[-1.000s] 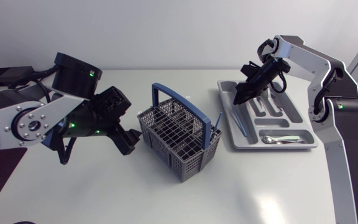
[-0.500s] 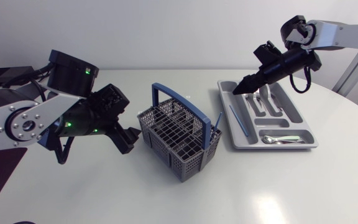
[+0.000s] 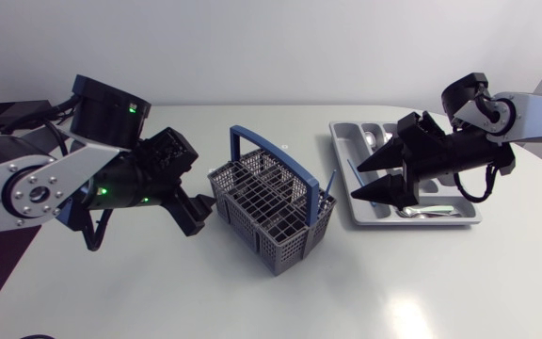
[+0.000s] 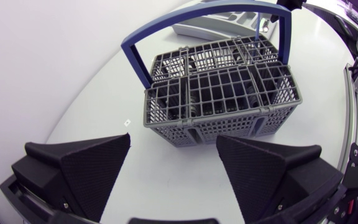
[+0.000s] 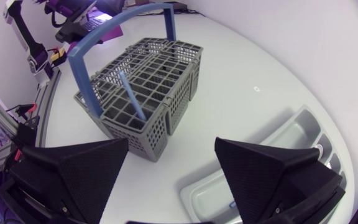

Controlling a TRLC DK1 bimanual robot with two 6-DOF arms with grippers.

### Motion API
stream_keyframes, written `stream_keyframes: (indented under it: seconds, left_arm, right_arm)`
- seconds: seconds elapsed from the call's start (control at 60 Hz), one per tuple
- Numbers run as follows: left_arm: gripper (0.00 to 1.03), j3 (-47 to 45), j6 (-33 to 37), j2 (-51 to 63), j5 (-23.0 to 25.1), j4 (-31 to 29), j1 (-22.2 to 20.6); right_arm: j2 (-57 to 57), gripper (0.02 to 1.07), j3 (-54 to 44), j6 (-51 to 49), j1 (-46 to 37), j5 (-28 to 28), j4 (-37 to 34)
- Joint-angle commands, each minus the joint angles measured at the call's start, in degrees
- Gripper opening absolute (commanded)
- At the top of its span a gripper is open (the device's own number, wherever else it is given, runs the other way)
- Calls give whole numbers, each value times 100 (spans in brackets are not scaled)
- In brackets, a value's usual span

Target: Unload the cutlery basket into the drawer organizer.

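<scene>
Basket point(image 3: 269, 209) stands mid-surface point(image 3: 393, 282), handle up. One blue piece point(image 3: 328, 181) stands upright in its corner nearest the organizer point(image 3: 445, 218). Organizer lies toward the surface's right edge, with cutlery point(image 3: 412, 213) in it. Left gripper point(image 3: 194, 215) spread, empty, just beside the basket. Right gripper point(image 3: 356, 179) spread, empty, over the organizer's basket-side end.

No readable text, numbers or labels in any view. The only candidates are two small white marks point(image 4: 127, 122) on the table point(image 4: 73, 62), just beside the cutlery basket point(image 4: 222, 93). They are too small to tell whether they carry print.
</scene>
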Motion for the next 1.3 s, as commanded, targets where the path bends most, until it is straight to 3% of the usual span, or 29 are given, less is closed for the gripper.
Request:
stream_keyframes:
  seconds: [0.0,0.433,0.8,1.017,1.283]
  left_arm:
    - [97,-137,-42,-99,64,-24,-74]
    - [97,-119,-51,-161,64,-86,-135]
    - [97,-75,-59,-117,64,-77,-205]
    - [97,-40,-59,-108,55,-77,-223]
    - [97,-75,-112,-108,55,-77,-249]
  right_arm:
    - [-179,102,-190,-369,23,-158,71]
    - [-135,92,-278,-132,779,-87,572]
    - [41,52,-419,-114,919,-8,800]
    - [94,48,-498,-114,928,53,897]
    - [85,21,-586,-114,1016,132,976]
